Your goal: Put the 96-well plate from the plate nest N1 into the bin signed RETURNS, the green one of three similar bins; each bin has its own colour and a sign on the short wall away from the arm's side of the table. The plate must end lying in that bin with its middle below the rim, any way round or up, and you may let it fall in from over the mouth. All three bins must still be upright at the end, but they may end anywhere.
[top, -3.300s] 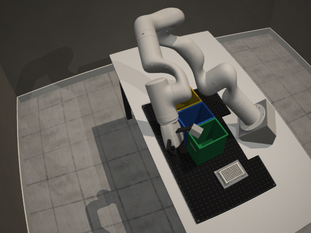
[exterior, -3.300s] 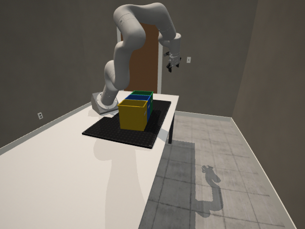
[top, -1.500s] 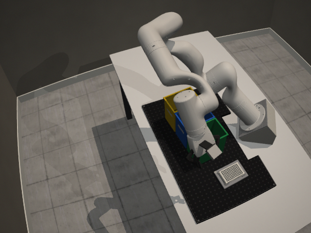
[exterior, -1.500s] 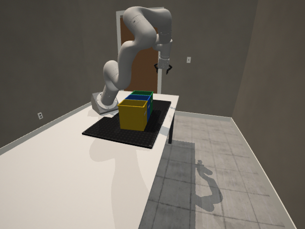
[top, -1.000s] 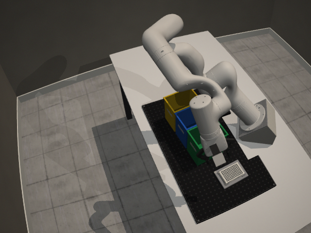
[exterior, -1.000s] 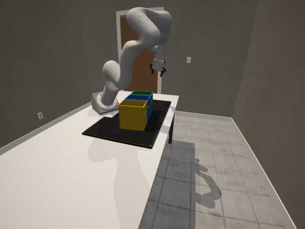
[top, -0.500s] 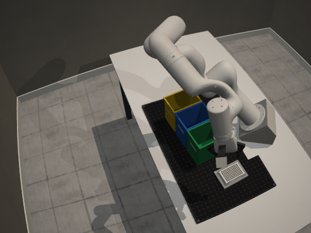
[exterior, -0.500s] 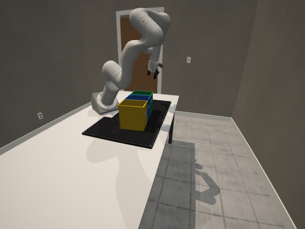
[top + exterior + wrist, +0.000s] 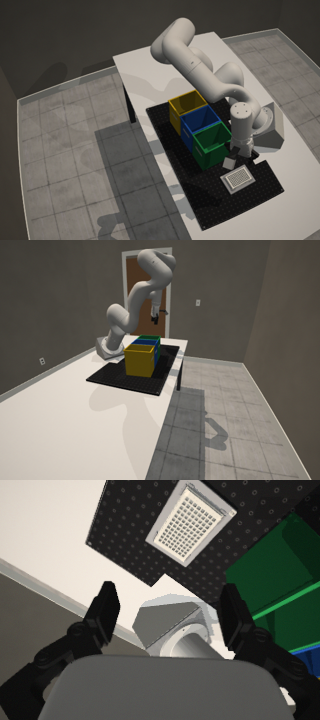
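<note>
The white 96-well plate point(image 9: 238, 177) lies flat in its grey nest on the black pegboard mat, near the mat's corner. It also shows at the top of the wrist view point(image 9: 191, 523). The green bin point(image 9: 211, 143) stands upright at the end of the row, next to the plate, and its wall shows in the wrist view point(image 9: 280, 587). In the exterior view the green bin point(image 9: 149, 339) is the farthest in the row. My gripper point(image 9: 249, 157) hangs high above the mat between the green bin and the arm's base. Its fingers are open and empty.
The blue bin point(image 9: 199, 120) and the yellow bin point(image 9: 186, 103) stand upright in line with the green one. The arm's grey base point(image 9: 271, 126) sits on the table close beside my gripper. The table's edge and a floor drop lie beyond the bins.
</note>
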Tool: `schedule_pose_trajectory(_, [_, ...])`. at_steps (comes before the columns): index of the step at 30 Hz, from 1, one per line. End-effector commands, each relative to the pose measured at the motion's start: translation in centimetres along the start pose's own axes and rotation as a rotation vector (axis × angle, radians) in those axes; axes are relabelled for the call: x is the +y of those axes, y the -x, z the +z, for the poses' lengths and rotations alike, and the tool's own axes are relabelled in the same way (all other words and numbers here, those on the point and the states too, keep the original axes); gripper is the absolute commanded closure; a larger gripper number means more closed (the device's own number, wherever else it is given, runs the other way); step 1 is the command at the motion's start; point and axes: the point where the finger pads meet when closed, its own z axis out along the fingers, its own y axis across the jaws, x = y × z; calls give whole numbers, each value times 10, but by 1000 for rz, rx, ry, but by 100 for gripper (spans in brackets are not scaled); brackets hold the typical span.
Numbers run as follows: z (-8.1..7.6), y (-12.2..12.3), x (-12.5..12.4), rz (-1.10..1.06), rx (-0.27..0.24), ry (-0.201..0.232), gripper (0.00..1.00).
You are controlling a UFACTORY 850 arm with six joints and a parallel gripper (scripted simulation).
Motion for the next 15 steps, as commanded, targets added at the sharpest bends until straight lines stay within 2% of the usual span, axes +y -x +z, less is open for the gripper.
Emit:
schedule_pose_trajectory(1, [8,13,-4,148,17,49,0])
schedule_pose_trajectory(3, [8,13,-4,148,17,49,0])
schedule_pose_trajectory(15, [27,46,-7,520,82,150,0])
